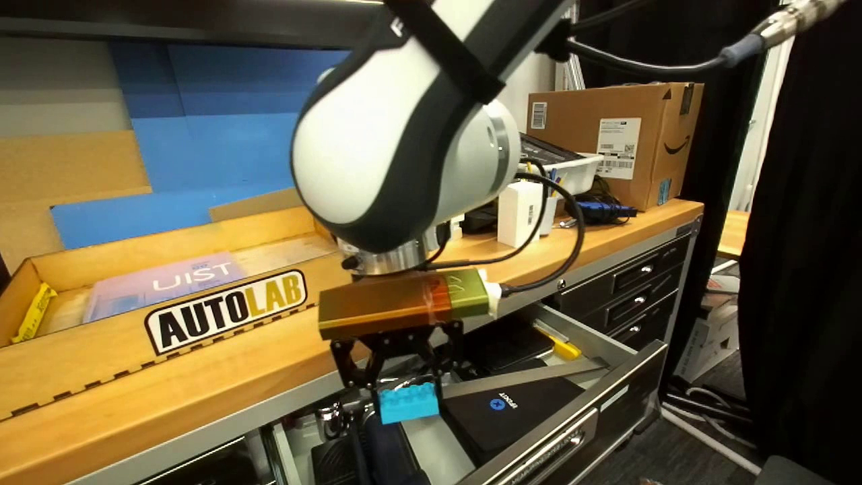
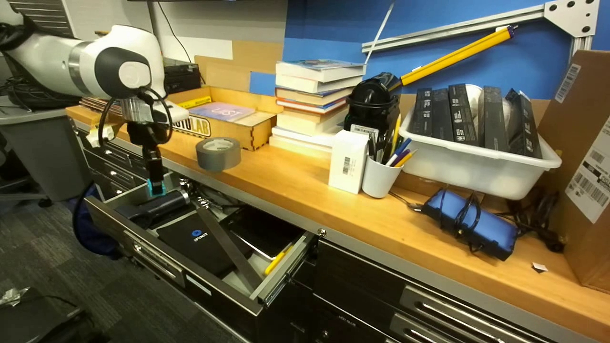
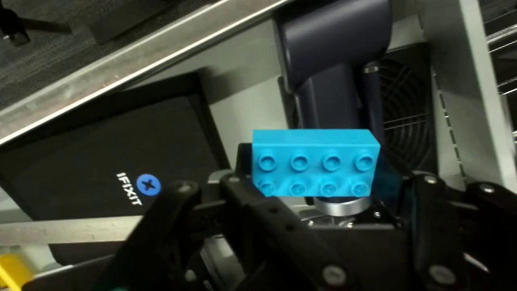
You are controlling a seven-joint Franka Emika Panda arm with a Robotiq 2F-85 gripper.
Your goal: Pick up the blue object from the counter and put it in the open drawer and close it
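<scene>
White shells (image 1: 357,155) with charcoal trim (image 1: 387,236) cover the Franka Panda arm (image 2: 88,62), crossed by a black strap (image 1: 451,50); its wrist flange (image 1: 394,261) is silver. A black cable (image 1: 581,232) runs to a boxy amber-and-green housing (image 1: 377,306). The black end effector (image 1: 409,399) has linkages (image 3: 299,250) and silver screws (image 3: 334,275).

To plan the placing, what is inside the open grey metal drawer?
The drawer shows, among clutter, a flat black IFIXIT case, flat black slab, grey strip, dark rounded device and yellow piece. Whatever they cover is hidden.
</scene>
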